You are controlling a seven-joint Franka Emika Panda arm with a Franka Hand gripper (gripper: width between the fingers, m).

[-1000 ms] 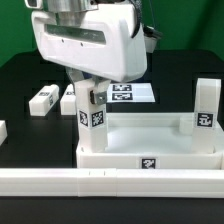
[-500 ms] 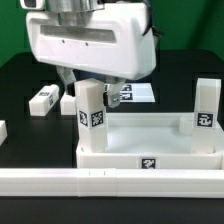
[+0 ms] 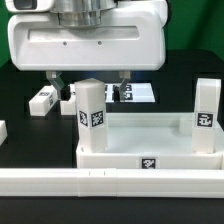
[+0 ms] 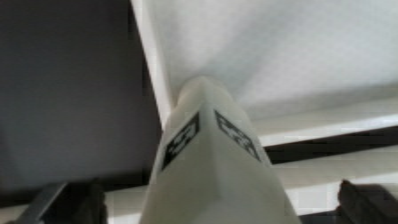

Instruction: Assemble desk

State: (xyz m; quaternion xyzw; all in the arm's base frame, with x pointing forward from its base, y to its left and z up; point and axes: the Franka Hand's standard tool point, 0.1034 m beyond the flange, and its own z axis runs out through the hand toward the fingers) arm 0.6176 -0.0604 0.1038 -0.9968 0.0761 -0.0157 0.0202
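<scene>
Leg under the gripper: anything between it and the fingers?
Nothing visible. The leg stands upright in the desk top's corner, and the open fingers flank it with bare gaps on both sides.

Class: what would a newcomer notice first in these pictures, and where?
The big white gripper fills the top of the exterior view, jaws open on either side of an upright leg standing in the desk top's corner on that view's left. A second leg stands upright at the corner on that view's right, and a loose leg lies farther left.

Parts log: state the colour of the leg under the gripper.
White leg, black-and-white tag; exterior view.
</scene>
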